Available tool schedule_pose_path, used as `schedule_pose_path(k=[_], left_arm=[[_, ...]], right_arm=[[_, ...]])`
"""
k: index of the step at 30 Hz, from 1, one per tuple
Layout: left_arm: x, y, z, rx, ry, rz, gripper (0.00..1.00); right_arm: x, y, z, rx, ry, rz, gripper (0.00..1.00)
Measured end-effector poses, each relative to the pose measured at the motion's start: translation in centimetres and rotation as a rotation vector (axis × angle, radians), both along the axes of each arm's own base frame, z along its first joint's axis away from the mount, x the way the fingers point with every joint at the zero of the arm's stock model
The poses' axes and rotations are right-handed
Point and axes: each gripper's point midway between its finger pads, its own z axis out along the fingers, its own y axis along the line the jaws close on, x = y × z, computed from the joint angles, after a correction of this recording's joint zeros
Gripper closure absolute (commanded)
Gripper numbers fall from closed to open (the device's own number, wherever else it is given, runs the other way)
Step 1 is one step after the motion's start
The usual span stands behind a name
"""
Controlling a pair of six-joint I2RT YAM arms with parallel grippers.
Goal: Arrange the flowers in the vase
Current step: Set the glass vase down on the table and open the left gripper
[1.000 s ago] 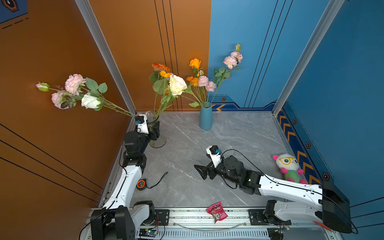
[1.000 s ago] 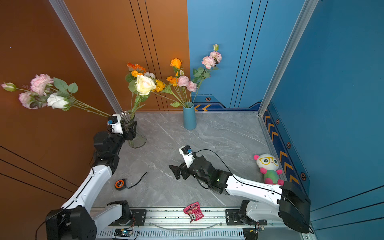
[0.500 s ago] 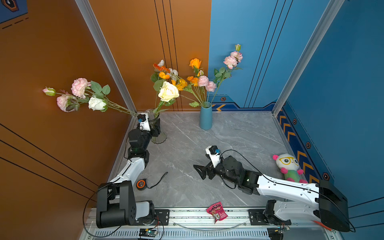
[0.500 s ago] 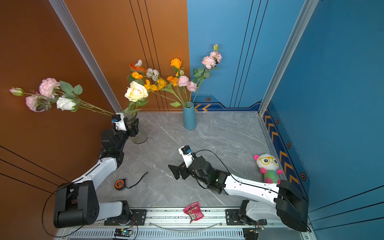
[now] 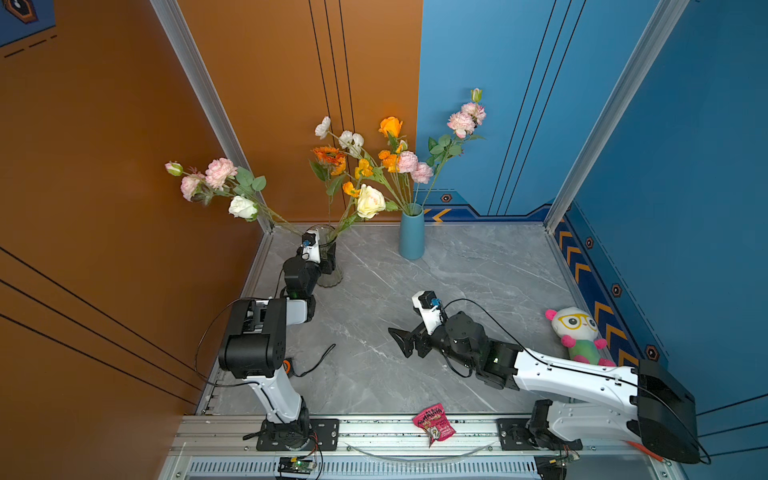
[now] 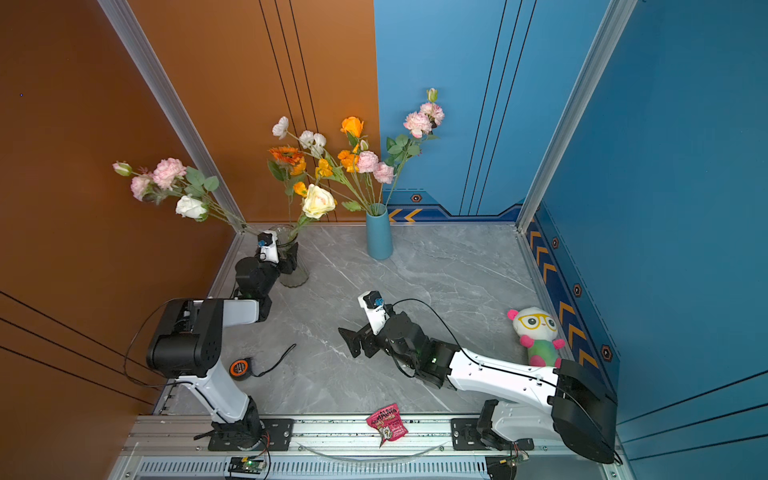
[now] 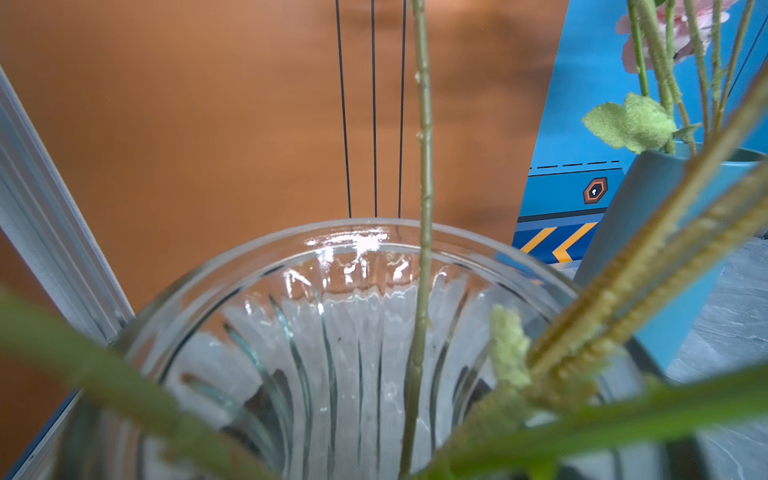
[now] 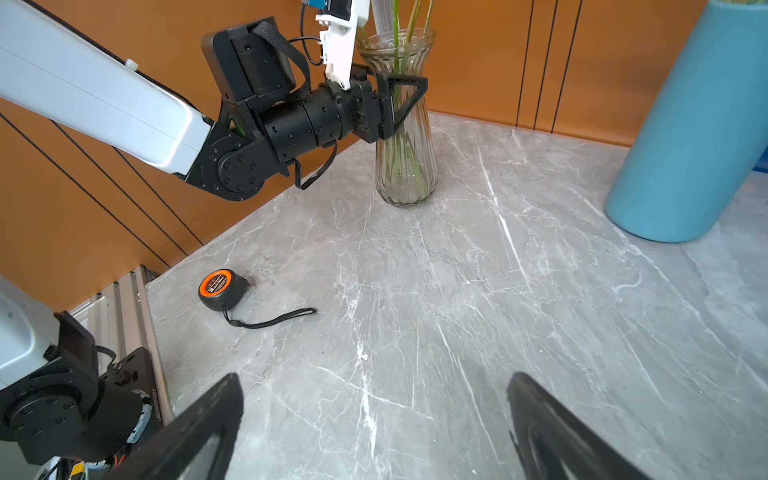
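Our left fingers (image 8: 403, 77) closed on the glass vase, pink-and-white spray (image 5: 220, 172) and yellow rose (image 5: 370, 201) inside it, blue vase (image 5: 411, 239) holding orange and pink flowers (image 5: 407, 162), our right fingers (image 8: 208, 428) spread, empty

The left arm (image 5: 276, 392) and right arm (image 5: 577, 374) are built of white shells, black cylindrical joints and black triangular jaws.

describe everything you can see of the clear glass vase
The glass vase is clear, ribbed lengthwise, with a flared rim, narrow neck and wider belly. It stands upright on the grey marble-look table near the orange wall, holding several green flower stems. The left gripper, partly open, is at its neck, holding it.
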Motion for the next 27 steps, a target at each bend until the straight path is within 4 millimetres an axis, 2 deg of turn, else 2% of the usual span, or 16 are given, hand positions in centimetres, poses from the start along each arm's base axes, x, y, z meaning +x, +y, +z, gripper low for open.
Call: schedule_pose_path(k=[9,16,19,21,27], left_arm=[[3.0,0.4,0.7,0.006,-0.079,0.017,0.97],[4.2,0.2,-0.7,0.028,-0.070,0.016,0.97],[4.6,0.3,-0.8,0.027,-0.077,0.022,0.96],[4.8,0.4,-0.8,0.023,-0.078,0.027,0.88],[4.9,0.8,-0.8,-0.005,-0.075,0.050,0.42]], right_arm=[[1.6,-0.9,-0.5,-0.010,0.009,-0.040,0.00],[1.8,-0.7,-1.7,-0.035,0.028,-0.037,0.00],[1.8,-0.7,-2.0,-0.039,0.033,-0.034,0.00],[1.8,-0.6,-2.0,-0.038,0.034,-0.032,0.00],[1.7,-0.5,-2.0,-0.038,0.037,-0.025,0.00]])
